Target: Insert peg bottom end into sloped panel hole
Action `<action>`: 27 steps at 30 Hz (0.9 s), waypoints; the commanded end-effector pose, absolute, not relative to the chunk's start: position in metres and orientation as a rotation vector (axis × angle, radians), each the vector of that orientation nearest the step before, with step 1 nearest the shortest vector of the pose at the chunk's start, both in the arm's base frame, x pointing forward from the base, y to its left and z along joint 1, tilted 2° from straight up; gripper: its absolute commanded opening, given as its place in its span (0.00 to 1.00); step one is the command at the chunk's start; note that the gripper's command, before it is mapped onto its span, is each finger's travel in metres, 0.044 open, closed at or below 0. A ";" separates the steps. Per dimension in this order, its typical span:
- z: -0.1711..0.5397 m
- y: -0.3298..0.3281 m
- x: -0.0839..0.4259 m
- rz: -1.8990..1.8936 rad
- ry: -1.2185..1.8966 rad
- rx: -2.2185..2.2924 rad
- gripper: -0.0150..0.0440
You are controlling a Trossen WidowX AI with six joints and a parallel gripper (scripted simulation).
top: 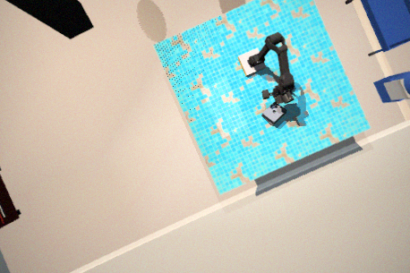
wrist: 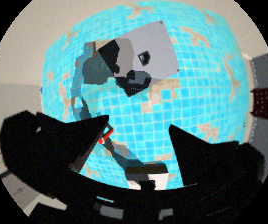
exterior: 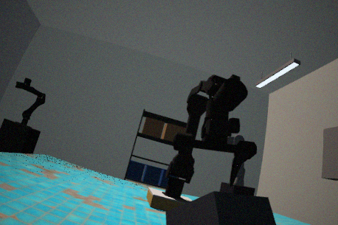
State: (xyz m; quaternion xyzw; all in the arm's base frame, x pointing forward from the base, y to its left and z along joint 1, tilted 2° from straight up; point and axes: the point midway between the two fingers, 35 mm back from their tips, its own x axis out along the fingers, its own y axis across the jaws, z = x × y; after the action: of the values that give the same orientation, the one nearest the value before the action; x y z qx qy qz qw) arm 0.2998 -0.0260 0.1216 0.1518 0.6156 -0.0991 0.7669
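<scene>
The peg (wrist: 106, 135) shows in the wrist view as a small red and pale piece beside the tip of the left-hand finger; the finger partly covers it, and its shape is too small to tell. The top view does not show it clearly under the arm. The sloped panel (top: 271, 116) (wrist: 165, 50) has a light grey face with one dark hole (wrist: 144, 58); its angular outline is not clear. The exterior view shows the panel's dark block (exterior: 243, 209). My gripper (wrist: 139, 122) is open and empty, its fingers wide apart, above the surface between the arm's base and the panel.
The arm's base stands on a white block (top: 246, 64) (exterior: 158, 199) (wrist: 158, 182). The surface is a cyan tiled mat (top: 242, 144) with tan patches. The arm's shadow falls partly over the panel's face. A grey ledge (top: 309, 166) lies at the mat's edge.
</scene>
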 end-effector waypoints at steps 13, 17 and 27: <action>0.111 0.030 0.285 -0.055 1.455 0.156 1.00; 0.109 0.044 0.280 -0.016 1.480 0.112 1.00; 0.105 0.074 0.266 0.078 1.533 0.000 1.00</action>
State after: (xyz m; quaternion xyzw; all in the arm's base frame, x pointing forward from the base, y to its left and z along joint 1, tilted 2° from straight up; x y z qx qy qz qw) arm 0.2703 0.0658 0.1087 0.0188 0.6848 0.0240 0.7281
